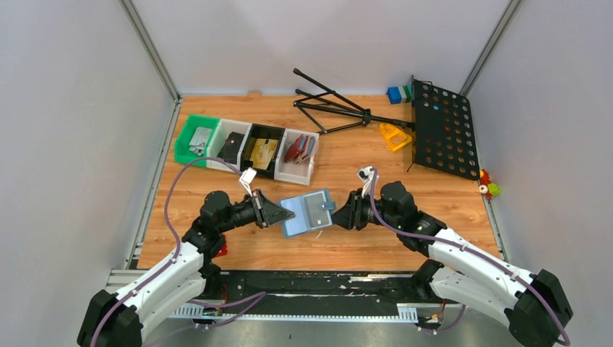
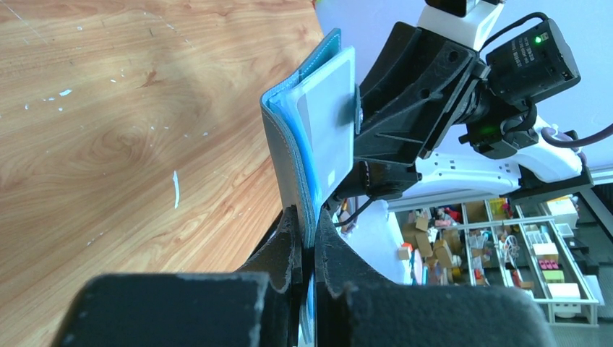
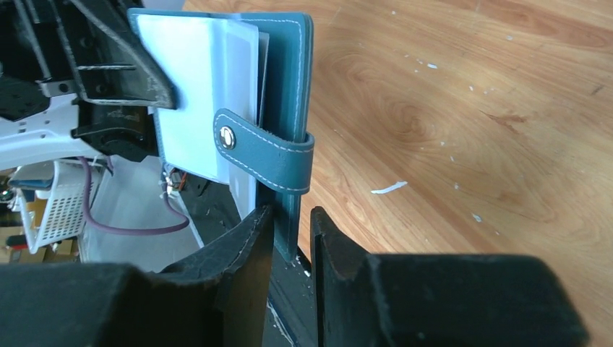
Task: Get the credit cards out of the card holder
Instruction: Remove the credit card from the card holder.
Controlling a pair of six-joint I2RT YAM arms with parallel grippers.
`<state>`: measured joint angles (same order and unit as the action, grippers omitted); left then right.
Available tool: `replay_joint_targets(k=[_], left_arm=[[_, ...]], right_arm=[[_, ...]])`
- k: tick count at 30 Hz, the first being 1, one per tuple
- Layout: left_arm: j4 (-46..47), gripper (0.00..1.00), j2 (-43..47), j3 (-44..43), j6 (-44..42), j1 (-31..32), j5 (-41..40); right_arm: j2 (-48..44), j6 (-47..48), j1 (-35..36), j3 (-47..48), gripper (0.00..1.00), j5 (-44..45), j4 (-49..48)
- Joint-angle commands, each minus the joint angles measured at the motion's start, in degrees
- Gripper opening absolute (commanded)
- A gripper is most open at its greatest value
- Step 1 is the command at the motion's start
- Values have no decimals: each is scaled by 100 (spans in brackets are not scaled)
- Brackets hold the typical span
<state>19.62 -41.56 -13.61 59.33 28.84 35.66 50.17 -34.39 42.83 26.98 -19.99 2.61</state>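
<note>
The slate-blue card holder [image 1: 307, 212] hangs open above the table between my two arms. A pale grey credit card [image 1: 316, 206] sits in its light-blue inside. My left gripper [image 1: 285, 215] is shut on its left edge. In the left wrist view the card holder [image 2: 289, 155] stands out of the left gripper [image 2: 309, 238], with the credit card [image 2: 329, 123] in a clear sleeve. My right gripper [image 3: 291, 220] straddles the card holder [image 3: 285, 87] at its snap-strap edge. Those jaws are narrowly open. The cover rests against one finger and a thin gap shows to the other.
At the back left is a row of bins: a green bin [image 1: 194, 139], a black bin [image 1: 264, 150] with tan cards, and a white bin [image 1: 300, 153] with dark red wallets. A folded black music stand [image 1: 441, 126] and a yellow piece [image 1: 394, 136] lie at the back right.
</note>
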Motion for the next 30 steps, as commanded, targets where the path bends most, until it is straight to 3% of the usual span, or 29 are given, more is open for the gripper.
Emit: replay_joint_targets(k=[1,4,8,12,18,30], left_arm=[[394,0,-12,-203,19,-19,82],[432,0,-55,-191,31,-19,93],[481,0,-92,-196,49,-19,108],[453,0,-87,-197,28,-19,100],[576,0,-84,-195,99,-19,151],[578,0,-29,-174,96,-19,231]], right_arm=[[-85,-116,3,-64,26,-456,-664],[-128,-220,4,-96,27,-753,-968],[-136,-116,-1,9,35,-1010,-891],[-248,-115,1,-2,35,-1166,-897],[-161,-648,8,-341,36,-1612,-1827],[-26,-844,-56,-426,38,-1578,-2258]])
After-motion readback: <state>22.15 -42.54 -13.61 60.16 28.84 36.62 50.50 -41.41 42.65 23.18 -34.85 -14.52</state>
